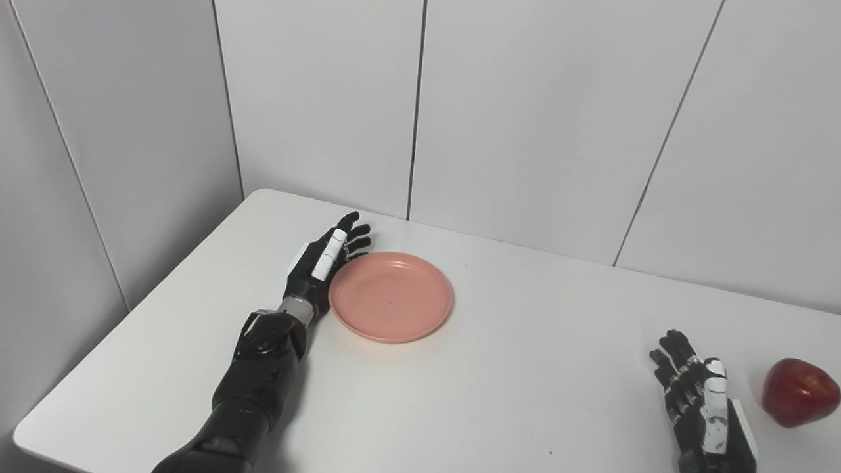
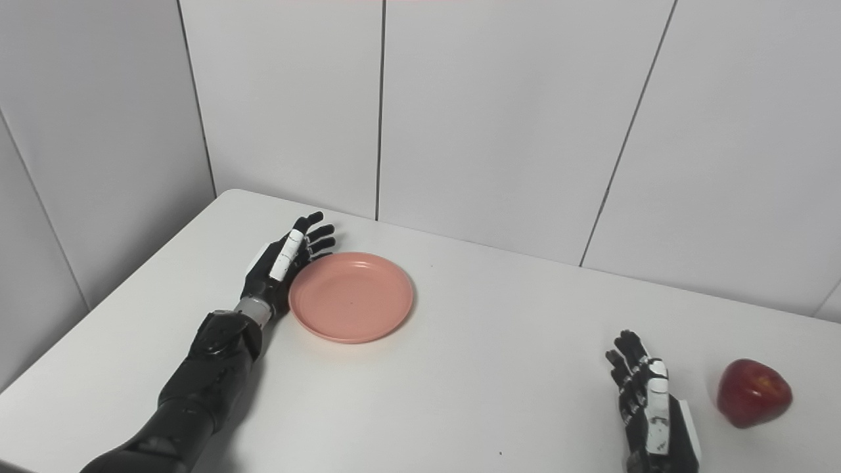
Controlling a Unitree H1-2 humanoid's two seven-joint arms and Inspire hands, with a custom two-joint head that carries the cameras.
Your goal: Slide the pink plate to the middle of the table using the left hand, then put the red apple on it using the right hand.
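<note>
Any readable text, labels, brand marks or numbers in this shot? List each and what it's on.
None readable.
Pink plate: plain, no print.
Red apple: no sticker visible.
Left hand and right hand: white patches on the fingers, no lettering legible.
Table and wall panels: blank.

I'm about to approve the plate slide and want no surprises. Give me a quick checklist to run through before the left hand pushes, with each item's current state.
1. Left hand beside the pink plate, at its left rim: ok.
2. Hand actually touching the rim: cannot tell.
3. Plate empty: ok.
4. Table bare between plate and middle: ok.
5. Right hand open, holding nothing, away from the plate: ok.
6. Red apple on the table just right of the right hand: ok.
</note>
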